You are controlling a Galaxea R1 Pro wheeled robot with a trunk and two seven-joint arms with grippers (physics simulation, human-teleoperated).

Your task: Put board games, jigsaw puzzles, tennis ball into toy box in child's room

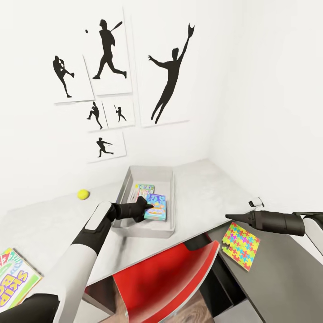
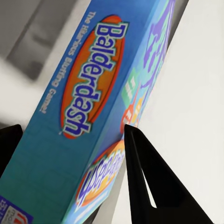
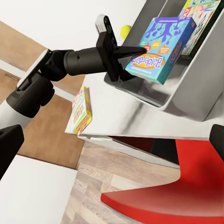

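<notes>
Fingers of the left gripper (image 1: pixel 146 207) are closed on a blue Balderdash board game (image 1: pixel 155 209), one black finger (image 2: pixel 154 182) pressed against the box's printed face and the other on its opposite side. The box is held at the near end of the toy box (image 1: pixel 150 227), over its interior; whether it rests on the tray floor cannot be told. A second blue-white board game (image 1: pixel 144 190) lies flat inside the toy box, beyond the held one.

The right gripper (image 1: pixel 229 217) hangs off the toy box's right side, above the lower dark grey section of the counter (image 1: pixel 45 224). Its fingers are spread wide open with nothing between them.

One jigsaw puzzle (image 1: pixel 241 245) lies flat on that lower section, to the right of the toy box and just beneath the right gripper. The tennis ball (image 1: pixel 83 194) sits on the counter to the left of the toy box, near the wall and well apart from the tray. A yellow-green board game (image 1: pixel 15 278) with large letters lies on the counter further left of the toy box, at the near edge.

A red chair (image 1: pixel 166 280) stands in front of the toy box, below the counter edge. Black silhouette posters (image 1: pixel 107 54) of ball players hang on the wall behind the toy box.
</notes>
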